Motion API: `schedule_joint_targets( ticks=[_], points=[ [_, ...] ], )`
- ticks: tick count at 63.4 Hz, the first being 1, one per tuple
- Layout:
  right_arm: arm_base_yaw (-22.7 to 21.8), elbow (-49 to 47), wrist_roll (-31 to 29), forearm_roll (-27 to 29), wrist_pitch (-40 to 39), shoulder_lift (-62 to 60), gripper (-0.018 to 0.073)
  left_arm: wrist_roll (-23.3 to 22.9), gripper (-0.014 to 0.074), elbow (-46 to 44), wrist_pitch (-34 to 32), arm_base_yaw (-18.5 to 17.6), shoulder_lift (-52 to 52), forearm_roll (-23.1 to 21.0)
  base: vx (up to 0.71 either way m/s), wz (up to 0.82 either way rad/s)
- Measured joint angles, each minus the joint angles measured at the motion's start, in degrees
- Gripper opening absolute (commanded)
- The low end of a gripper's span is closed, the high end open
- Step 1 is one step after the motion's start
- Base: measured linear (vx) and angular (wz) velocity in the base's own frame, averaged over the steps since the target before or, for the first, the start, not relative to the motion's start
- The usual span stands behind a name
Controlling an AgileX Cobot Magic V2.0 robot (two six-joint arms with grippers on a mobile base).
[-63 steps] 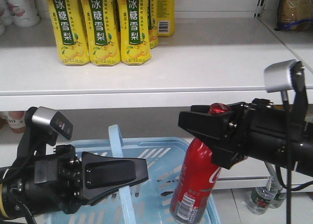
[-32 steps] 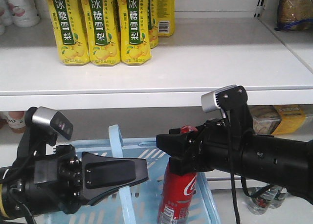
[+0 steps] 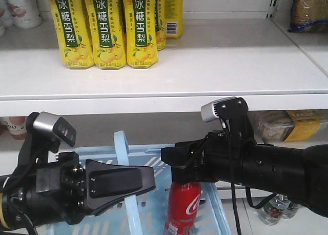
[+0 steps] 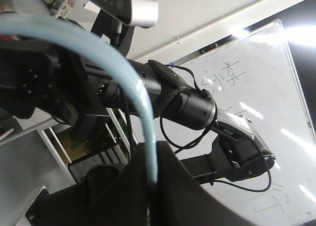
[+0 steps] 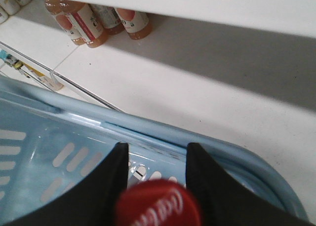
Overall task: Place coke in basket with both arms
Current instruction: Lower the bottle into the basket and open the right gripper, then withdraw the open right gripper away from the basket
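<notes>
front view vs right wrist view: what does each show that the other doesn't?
Front only: yellow tea bottles up top, the left claw closed on the basket handle, and the coke label. Right wrist only: the red cap seen from above between the right claw fingers, and orange bottles beyond the basket. Both: the coke and the blue basket.

shelf edge (image 3: pixel 154 104) overhead and upright basket handle (image 3: pixel 122 148) narrow the approach.
</notes>
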Motion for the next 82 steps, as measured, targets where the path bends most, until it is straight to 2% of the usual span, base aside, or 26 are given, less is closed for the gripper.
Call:
schedule_joint_targets(
  ticks=[11, 22, 28, 35, 48, 68, 82],
  points=[
    [0.0, -0.1, 0.0, 0.4, 0.0, 0.0, 0.0511, -0.1, -0.0008, 0.6, 2.1, 0.0, 0.1, 1.7, 0.00, 0.00],
    [0.0, -0.1, 0.0, 0.6, -0.8, -0.2, 0.0503, -0.6, -0.0008, 0.9, 2.3, 0.0, 0.1, 2.3, 0.00, 0.00],
    [0.0, -0.1, 0.0, 0.6, -2.8, -1.3, 0.0459, -0.6, -0.0007, 1.0, 1.6, 0.0, 0.1, 2.0, 0.00, 0.00],
    [0.0, -0.1, 0.0, 0.4, -7.3, -4.5, 0.0338, -0.6, -0.0007, 1.0, 1.5, 0.0, 0.1, 1.7, 0.00, 0.00],
    [0.0, -0.1, 0.0, -1.2, -12.5, -12.0, -0.0011, -0.6, -0.0007, 1.0, 2.0, 0.0, 0.1, 1.7, 0.00, 0.00],
    [0.0, 0.6, 0.1, -9.0, -14.2, -25.1, -0.0005, -0.6, -0.0007, 1.0, 1.7, 0.0, 0.1, 1.7, 0.00, 0.00],
    [0.0, 10.5, 0.0, -9.3, -24.5, -35.8, -0.0005, -0.6, -0.0007, 1.0, 1.7, 0.0, 0.1, 1.7, 0.00, 0.00]
  ],
)
